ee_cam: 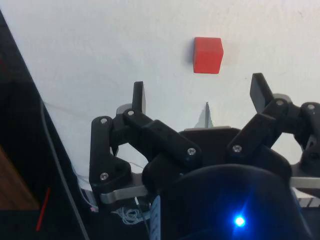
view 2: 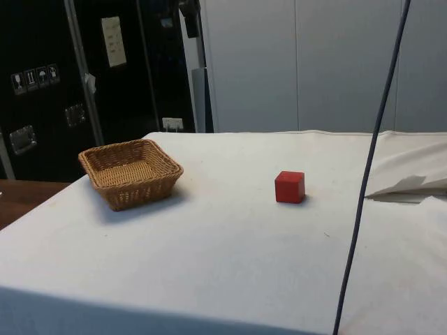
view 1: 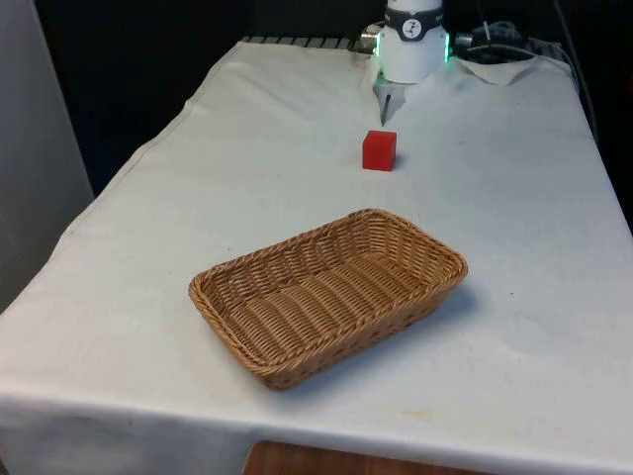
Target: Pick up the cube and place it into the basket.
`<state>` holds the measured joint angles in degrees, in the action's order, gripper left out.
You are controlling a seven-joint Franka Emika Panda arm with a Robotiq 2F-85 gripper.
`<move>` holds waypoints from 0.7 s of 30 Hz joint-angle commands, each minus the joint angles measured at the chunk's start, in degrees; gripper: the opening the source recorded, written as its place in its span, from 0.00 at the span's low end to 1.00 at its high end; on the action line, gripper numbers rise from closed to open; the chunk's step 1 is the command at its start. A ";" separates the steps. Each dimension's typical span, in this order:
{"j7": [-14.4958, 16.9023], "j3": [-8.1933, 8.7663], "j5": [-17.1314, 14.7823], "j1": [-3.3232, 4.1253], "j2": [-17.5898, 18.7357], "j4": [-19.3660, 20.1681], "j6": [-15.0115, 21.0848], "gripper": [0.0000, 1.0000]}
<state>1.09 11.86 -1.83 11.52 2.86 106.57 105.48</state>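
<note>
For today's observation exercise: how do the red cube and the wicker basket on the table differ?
The cube is solid red with smooth flat faces; the basket is tan woven wicker. The cube is small and closed; the basket is far wider, open-topped and empty. In the front view the cube lies farther back than the basket. Both rest on the white cloth, apart.

Even, diffuse overhead light is falling on the white tabletop (view 1: 514, 198), with no glare. The wicker basket (view 2: 130, 172) and red cube (view 2: 289, 187) are casting short, soft shadows. Background is staying dark. In the wrist view the gripper (ee_cam: 200, 95) is sitting in shade.
</note>
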 commanded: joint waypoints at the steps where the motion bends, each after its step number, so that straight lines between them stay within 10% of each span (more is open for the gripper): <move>1: 0.00 -0.06 0.06 0.00 0.00 0.11 0.00 1.00; 21: -0.06 0.06 1.38 -0.06 -4.47 8.08 4.07 1.00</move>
<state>1.15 11.86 -0.86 11.46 -0.97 113.96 108.63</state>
